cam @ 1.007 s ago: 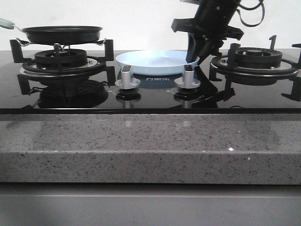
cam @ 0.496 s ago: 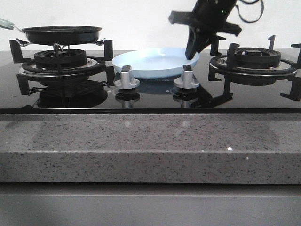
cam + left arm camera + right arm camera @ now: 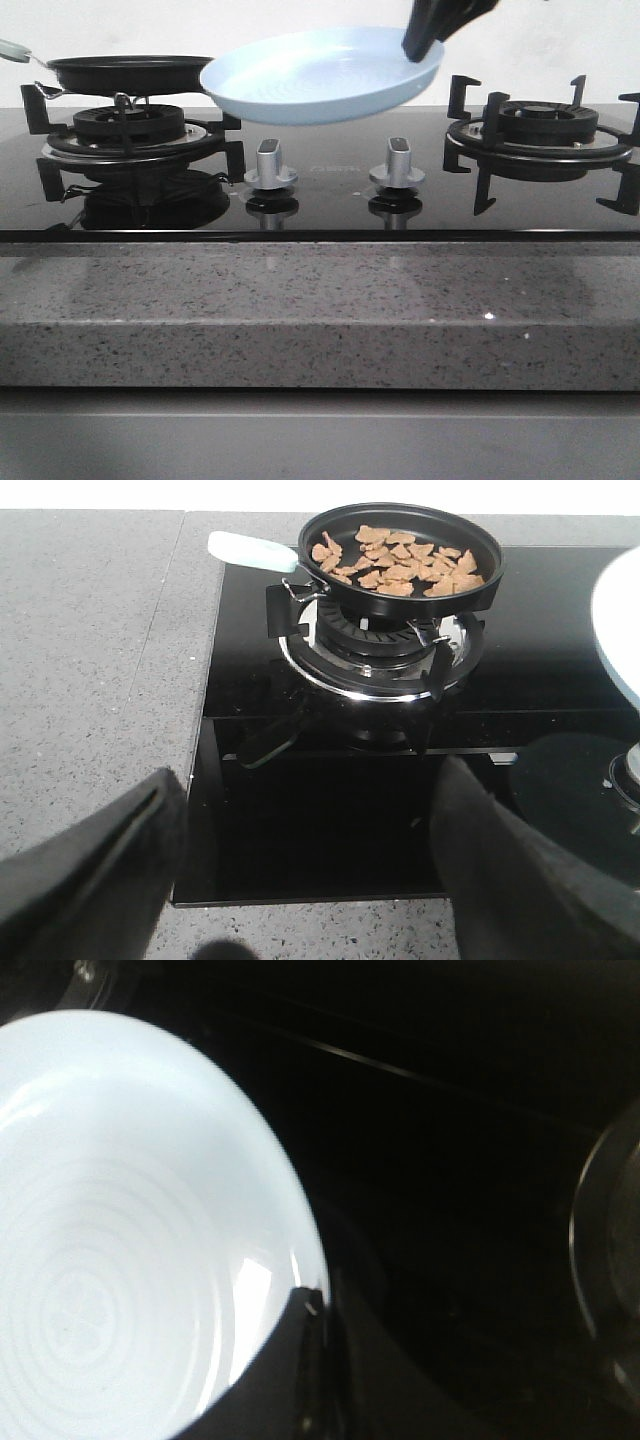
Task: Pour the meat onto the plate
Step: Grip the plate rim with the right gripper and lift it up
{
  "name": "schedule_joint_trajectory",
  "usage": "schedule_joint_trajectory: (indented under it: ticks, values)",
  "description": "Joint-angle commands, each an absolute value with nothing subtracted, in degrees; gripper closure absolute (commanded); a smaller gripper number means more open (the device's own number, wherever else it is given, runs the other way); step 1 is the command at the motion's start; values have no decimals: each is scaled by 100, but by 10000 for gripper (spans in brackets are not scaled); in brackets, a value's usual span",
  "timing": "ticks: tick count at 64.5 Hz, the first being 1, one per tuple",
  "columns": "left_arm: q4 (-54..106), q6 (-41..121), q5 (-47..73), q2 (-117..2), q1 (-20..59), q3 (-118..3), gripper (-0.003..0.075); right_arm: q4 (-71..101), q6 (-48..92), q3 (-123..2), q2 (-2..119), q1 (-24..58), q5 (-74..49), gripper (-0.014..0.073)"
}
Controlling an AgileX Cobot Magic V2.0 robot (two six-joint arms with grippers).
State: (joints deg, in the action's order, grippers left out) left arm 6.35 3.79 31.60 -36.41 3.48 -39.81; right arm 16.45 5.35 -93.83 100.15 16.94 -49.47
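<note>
The right gripper (image 3: 422,45) is clamped on the right rim of the shallow round pale light-blue plate (image 3: 315,78), holding it in the air above the two silver stove knobs (image 3: 271,165), tilted down toward the left; the small orange-brown meat slices (image 3: 400,562) lie heaped in the black frying pan with a pale handle (image 3: 330,535) on the left burner (image 3: 130,128); the left gripper (image 3: 300,880) hangs near the counter's edge, its fingers spread apart and empty.

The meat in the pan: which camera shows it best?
The left wrist view: it looks down into the pan, so the meat shows plainly as orange-brown slices. The front view sees the pan only side-on, its wall hiding the meat. The right wrist view shows only the plate.
</note>
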Motion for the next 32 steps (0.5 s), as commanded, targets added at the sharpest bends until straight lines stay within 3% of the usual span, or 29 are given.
schedule_joint_trajectory:
  ticks: [1,14,32]
  values:
    - [681,378,2723,-3682,372,-4188,209,1803,609,-8764,9227,1753,-4114,701]
    - [681,378,2723,-3682,372,-4188,209,1901,609,-7530,8782,1846,-3403,701]
    - [681,378,2723,-3682,372,-4188,209,2087,609,-6916,8787,1846,-2943,701]
